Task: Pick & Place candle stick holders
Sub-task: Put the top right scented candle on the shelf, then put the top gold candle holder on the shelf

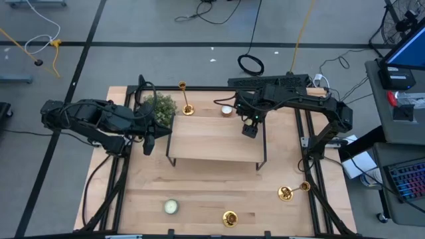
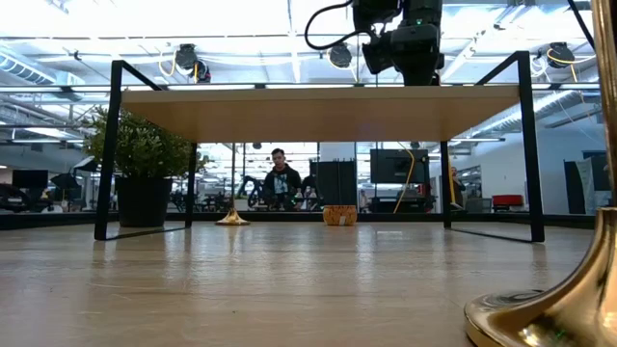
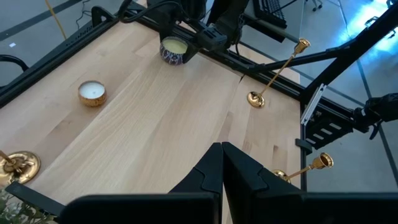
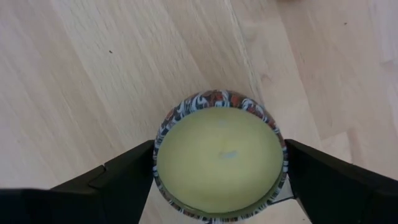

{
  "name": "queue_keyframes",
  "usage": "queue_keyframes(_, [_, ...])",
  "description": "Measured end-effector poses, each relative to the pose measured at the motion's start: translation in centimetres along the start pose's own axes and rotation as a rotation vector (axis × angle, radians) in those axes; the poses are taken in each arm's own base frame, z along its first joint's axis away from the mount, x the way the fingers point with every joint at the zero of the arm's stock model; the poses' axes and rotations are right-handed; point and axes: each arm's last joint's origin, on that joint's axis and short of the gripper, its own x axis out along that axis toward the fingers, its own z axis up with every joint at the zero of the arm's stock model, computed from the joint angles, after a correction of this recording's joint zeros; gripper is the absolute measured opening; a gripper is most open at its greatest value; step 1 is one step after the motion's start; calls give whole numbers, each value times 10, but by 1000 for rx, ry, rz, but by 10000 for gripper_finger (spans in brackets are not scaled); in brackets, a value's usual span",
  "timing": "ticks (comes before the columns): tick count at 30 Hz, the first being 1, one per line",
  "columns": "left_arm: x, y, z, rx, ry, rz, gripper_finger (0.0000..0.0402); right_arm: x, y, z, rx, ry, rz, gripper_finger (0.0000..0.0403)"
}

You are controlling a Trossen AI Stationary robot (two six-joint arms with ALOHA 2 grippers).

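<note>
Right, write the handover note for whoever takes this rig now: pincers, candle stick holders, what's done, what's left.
Left pincer: shut, empty, beside the bushy green plant.
Right pincer: above the wooden shelf with black legs, at a pale candle in a patterned tin.
Shiny gold candle stick holders: one at the back by the plant, one front right, one front centre. All are on the table.
Done: no holder is gripped.
Left: all three.

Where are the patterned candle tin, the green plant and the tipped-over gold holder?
patterned candle tin (image 4: 221, 158), right wrist view, on its wax top
green plant (image 1: 161, 106), high view, on its leaves
tipped-over gold holder (image 1: 293, 191), high view, on its stem
</note>
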Motion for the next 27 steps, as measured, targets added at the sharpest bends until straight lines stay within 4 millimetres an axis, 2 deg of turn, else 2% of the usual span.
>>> queue_keyframes(10, [0,0,0,0,-2,1,8,0,0,1,20,-8,3,343])
queue_keyframes(16, [0,0,0,1,-1,2,8,-8,0,-3,34,-34,9,343])
queue_keyframes(27, [0,0,0,1,-6,9,8,-45,1,-1,38,-168,30,343])
